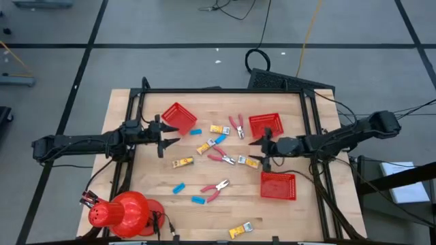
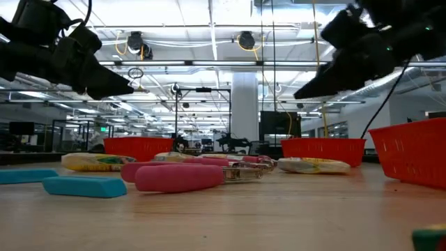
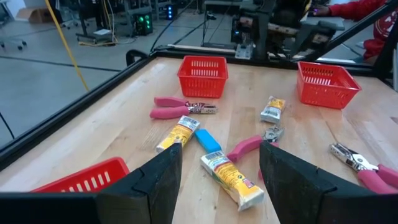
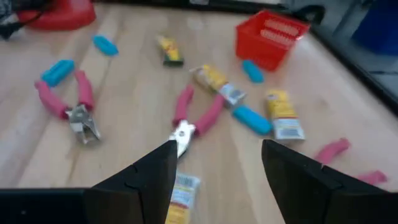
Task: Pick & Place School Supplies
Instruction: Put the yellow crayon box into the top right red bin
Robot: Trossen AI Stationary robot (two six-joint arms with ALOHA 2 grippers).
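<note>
The school supplies lie scattered on the wooden table: light-blue erasers [image 1: 178, 188], yellow-and-white packets [image 1: 182, 162] and red-handled pliers [image 1: 216, 189]. My left gripper [image 1: 165, 141] is open and hovers near the left side, above a packet [image 3: 231, 179] and an eraser [image 3: 208, 140]. My right gripper [image 1: 257, 151] is open too and hovers at the right. A pair of pliers [image 4: 193, 118] and a packet [image 4: 180, 199] lie under it. In the low view both grippers [image 2: 104, 80] [image 2: 327, 80] hang well clear of the table.
Three red mesh baskets stand on the table: far left [image 1: 178, 117], far right [image 1: 266, 125] and near right [image 1: 278, 186]. A red cone-shaped object [image 1: 126, 212] sits at the near left corner. A dark frame edges the table. One packet [image 1: 240, 230] lies by the near edge.
</note>
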